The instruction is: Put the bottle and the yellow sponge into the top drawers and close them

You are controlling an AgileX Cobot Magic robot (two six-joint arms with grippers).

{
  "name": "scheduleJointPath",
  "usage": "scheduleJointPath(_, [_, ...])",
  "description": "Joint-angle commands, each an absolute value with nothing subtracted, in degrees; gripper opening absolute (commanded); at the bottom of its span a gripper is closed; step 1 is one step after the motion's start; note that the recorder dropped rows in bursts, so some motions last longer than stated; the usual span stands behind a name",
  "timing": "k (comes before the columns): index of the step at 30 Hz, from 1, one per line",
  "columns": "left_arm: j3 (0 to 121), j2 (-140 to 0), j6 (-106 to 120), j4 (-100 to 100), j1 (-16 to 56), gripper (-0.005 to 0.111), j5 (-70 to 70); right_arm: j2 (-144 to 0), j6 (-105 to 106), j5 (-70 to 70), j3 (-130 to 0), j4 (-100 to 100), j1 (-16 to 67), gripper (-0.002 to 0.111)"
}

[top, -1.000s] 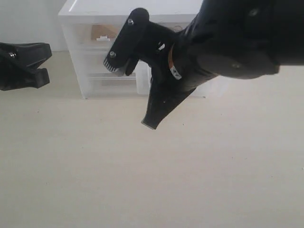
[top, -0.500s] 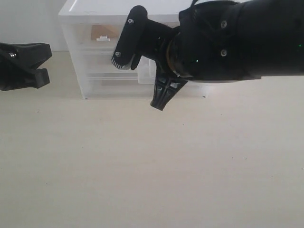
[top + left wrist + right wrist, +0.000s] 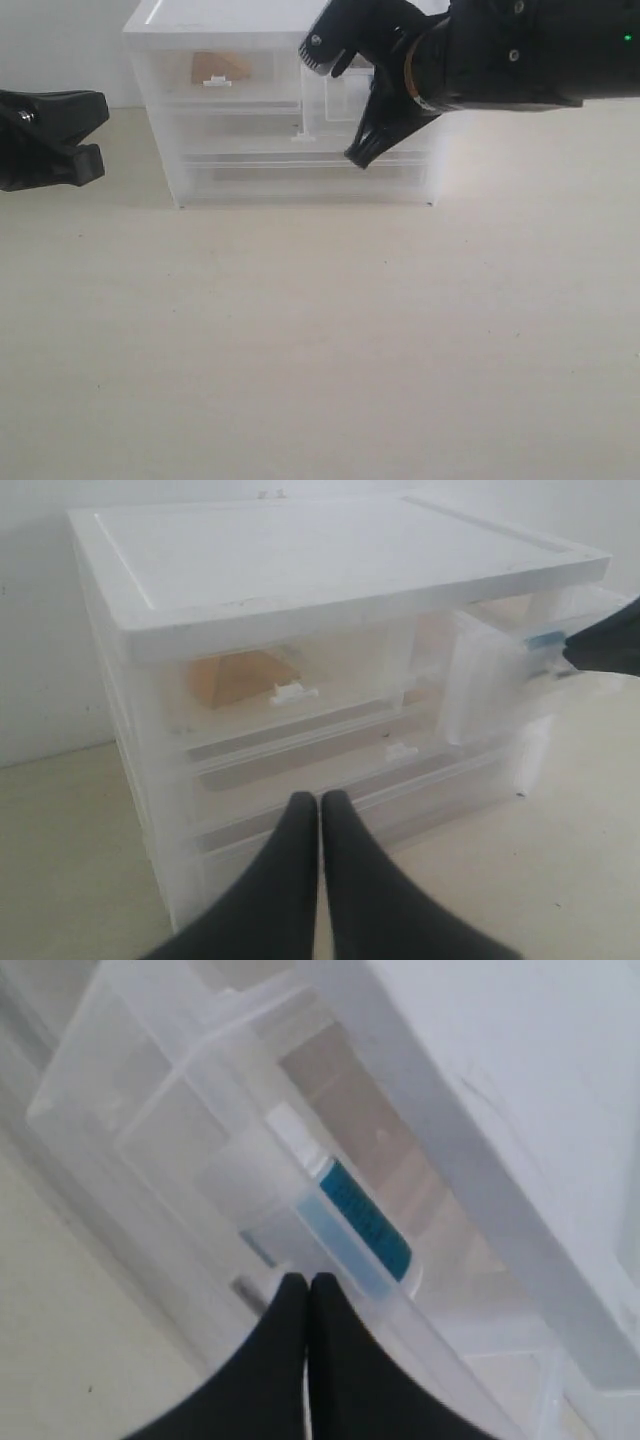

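— Teal shows through the plastic now; what moved?
— My right gripper [image 3: 307, 1282]. It has swung from the centre of the exterior frame to the upper right, so most of the white plastic drawer unit [image 3: 200, 15] is uncovered. Its fingers are pressed together and empty. The small teal bottle with the white cap [image 3: 365, 1222] lies inside the pulled-out translucent top right drawer [image 3: 485, 695].
— So the drop is done?
— I judge so; that drawer now wants pushing shut. The mustard-yellow wedge sponge [image 3: 222, 66] sits in the top left drawer [image 3: 330, 685], upper left of the exterior frame, which looks closed. My left gripper [image 3: 320, 800] hangs clenched on nothing at the left edge of that frame, apart from the unit.
— Anything unclear?
— The arm hides the unit's right end in the exterior view. The bottle's cap blurs behind the drawer wall. I cannot tell whether my fingertips touch the drawer front.
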State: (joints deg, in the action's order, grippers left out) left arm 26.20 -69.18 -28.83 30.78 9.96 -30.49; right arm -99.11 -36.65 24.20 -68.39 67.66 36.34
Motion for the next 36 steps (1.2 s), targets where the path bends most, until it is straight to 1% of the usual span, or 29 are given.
scheduleJointPath(1, [25.85,-69.4,-28.67,30.33,9.78,0.004,-30.59,-104.67,-42.71,21.16,-75.04,68.79,32.74,0.0])
scheduleJointPath(4, [25.85,-69.4,-28.67,30.33,9.78,0.004,-30.46,-107.0,-48.66,21.63,-78.94,68.67,31.31,0.0])
scheduleJointPath(7, [25.85,-69.4,-28.67,30.33,9.78,0.004,-30.46,-106.87,-52.27,25.83,-79.34,67.9,31.16,0.0])
scheduleJointPath(10, [25.85,-69.4,-28.67,30.33,9.78,0.004,-30.46,-103.81,-49.27,28.04,-76.78,64.08,31.28,0.0])
scheduleJointPath(12, [25.85,-69.4,-28.67,30.33,9.78,0.004,-30.46,-99.86,-49.13,26.18,-72.56,62.67,31.28,0.0])
scheduleJointPath(14, [25.85,-69.4,-28.67,30.45,9.78,0.004,-30.45,-91.5,-52.44,21.52,-63.59,64.36,31.28,0.0])
scheduleJointPath(17, [25.85,-69.4,-28.67,30.45,9.78,0.004,-30.45,-74.63,-68.09,14.87,-47.42,71.74,31.28,0.0])
scheduleJointPath(21, [25.85,-69.4,-28.67,30.45,9.78,0.004,-30.45,-55.07,-72.06,9.53,-30.1,70.33,31.28,0.0])
scheduleJointPath(22, [25.85,-69.4,-28.67,30.45,9.78,0.004,-30.45,-48.92,-70.84,8.51,-25.32,66.24,31.28,0.0])
scheduleJointPath(23, [25.85,-69.4,-28.67,30.45,9.78,0.004,-30.45,-43.65,-60.97,7.07,-21.62,54.75,31.28,0.0])
scheduleJointPath(26, [25.85,-69.4,-28.67,30.45,9.78,0.004,-30.45,-28.46,-18.19,2.27,-10.14,10.89,31.28,0.0])
scheduleJointPath(27, [25.85,-69.4,-28.67,30.45,9.78,0.004,-30.45,-24.83,-9.29,1.96,-7.13,4.09,31.28,0.0])
scheduleJointPath(28, [25.85,-69.4,-28.67,30.45,9.78,0.004,-30.45,-20.86,-5.72,1.96,-4.05,0.75,31.28,0.0])
scheduleJointPath(30, [25.85,-69.4,-28.67,30.45,9.78,0.004,-30.45,-15.99,-5.66,2.09,-0.43,0.45,31.28,0.0])
scheduleJointPath(36, [25.85,-69.4,-28.67,30.45,9.78,0.004,-30.45,-7.71,-6.08,5.26,0.0,0.45,31.28,0.0])
